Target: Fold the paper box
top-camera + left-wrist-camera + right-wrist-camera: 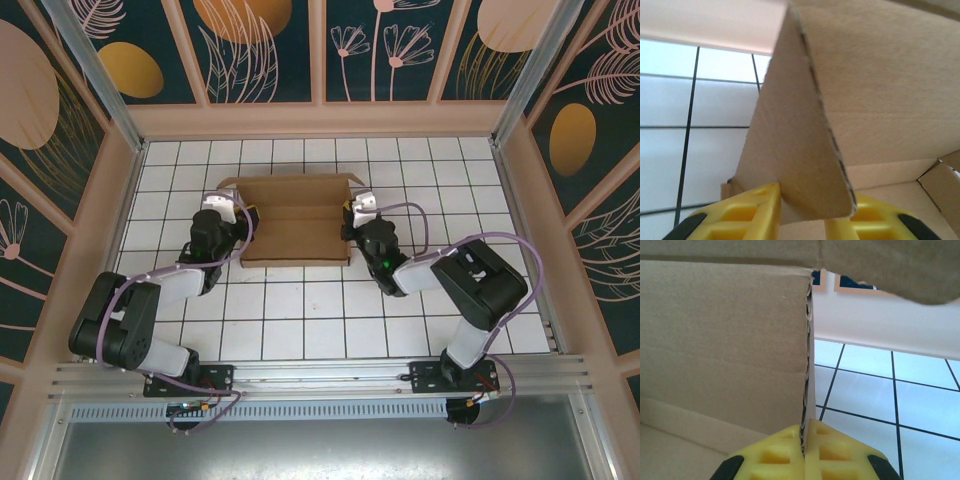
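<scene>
From above, your brown corrugated cardboard box [295,225] sat mid-bench on the white tiled bench [300,320]. The left tool [233,210] and right tool [352,212] were at its end walls, tips hidden. Left wrist: yellow fingers [760,210] straddled a side flap, their bases cut off. Right wrist: the tool was pinched tight on the wall's ragged edge.

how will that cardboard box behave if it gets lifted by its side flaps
The paper box probably feels light, since it is thin corrugated board. Its panels likely stay stiff, but the flap in the left gripper should hinge at creases. The ragged edge in the right gripper may crush if squeezed.
</scene>
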Controlling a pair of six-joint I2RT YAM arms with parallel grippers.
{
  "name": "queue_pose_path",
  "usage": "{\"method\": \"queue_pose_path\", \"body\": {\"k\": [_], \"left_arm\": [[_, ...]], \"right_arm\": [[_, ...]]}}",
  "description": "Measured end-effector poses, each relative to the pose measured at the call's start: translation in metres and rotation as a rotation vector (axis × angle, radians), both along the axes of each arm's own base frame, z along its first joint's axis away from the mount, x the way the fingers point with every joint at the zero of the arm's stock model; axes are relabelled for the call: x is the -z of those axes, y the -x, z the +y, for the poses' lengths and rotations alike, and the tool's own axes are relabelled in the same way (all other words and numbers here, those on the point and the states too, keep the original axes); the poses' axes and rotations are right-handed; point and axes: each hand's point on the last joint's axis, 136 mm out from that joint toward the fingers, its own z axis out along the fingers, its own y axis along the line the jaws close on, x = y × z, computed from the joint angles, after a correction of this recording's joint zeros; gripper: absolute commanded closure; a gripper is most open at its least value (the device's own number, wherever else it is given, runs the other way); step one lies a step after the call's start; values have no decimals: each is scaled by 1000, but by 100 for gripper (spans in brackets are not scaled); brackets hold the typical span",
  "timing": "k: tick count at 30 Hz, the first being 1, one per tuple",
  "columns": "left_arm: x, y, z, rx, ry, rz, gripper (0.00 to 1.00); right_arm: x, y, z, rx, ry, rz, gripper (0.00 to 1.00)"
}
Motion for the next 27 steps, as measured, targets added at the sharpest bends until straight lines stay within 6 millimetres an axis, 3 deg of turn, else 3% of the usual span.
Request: {"method": "queue_pose_path", "body": {"k": [8,15,27], "left_arm": [[5,16,8,-43,47,26,80],[4,19,15,-83,64,33,83],[4,19,24,-131,64,33,86]], "right_arm": [[3,17,-1,-53,-38,-6,100],[2,26,11,-78,-71,10,100],[-5,18,36,-45,-108,72,98]]}}
